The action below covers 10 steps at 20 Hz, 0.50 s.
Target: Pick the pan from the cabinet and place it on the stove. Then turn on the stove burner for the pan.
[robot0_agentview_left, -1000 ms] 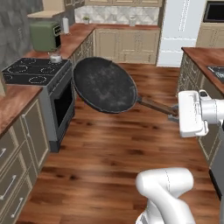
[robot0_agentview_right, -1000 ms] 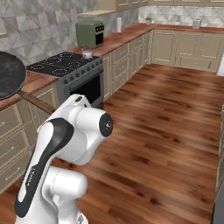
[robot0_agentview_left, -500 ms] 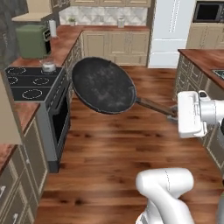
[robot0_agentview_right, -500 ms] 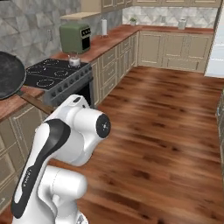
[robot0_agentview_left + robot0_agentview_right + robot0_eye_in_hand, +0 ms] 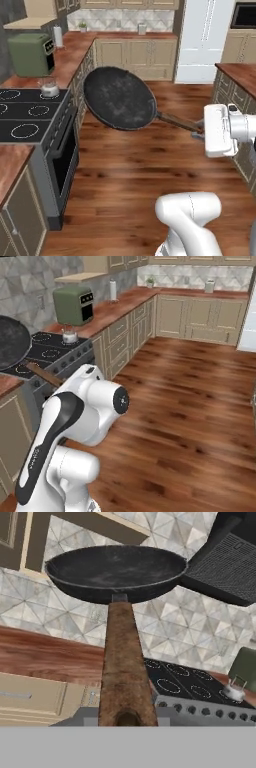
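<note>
Carrying pan (image 5: 120,99) by handle, gripper (image 5: 202,131) clamped; base is closing on stove (image 5: 27,117); we are nearing placement.

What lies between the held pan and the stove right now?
In the left base view the pan, gripped by its handle, hangs over wooden floor beside the stove. Between them is just open air above the stove's front edge.

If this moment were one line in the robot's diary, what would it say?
phase: carrying | gripper: shut on pan handle | pan: in air, off the stove | burner: not yet on
</note>
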Motion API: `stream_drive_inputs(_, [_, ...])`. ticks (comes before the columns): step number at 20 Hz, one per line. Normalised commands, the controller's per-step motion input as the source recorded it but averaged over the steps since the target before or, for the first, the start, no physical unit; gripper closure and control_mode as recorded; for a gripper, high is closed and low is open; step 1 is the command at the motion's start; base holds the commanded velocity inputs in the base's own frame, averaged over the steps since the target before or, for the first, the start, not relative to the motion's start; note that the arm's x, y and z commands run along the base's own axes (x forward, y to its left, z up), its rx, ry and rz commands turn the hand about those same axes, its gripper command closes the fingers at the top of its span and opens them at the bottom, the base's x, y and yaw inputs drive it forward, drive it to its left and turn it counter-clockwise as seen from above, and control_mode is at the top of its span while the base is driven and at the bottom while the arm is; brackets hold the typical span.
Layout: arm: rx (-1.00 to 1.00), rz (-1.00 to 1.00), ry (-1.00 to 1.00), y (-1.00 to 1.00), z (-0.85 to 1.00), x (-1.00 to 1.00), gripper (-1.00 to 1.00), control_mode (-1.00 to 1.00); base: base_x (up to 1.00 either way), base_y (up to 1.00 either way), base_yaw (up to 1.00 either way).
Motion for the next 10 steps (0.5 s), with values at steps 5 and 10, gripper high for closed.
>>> stream_drive_inputs(5, [0.00,0.00,0.00,0.00,0.00,0.00,1.00,1.00,0.94,0.10,0.27])
stream_drive_inputs(10, [0.00,0.00,0.00,0.00,0.00,0.00,1.00,1.00,0.70,0.04,0.31])
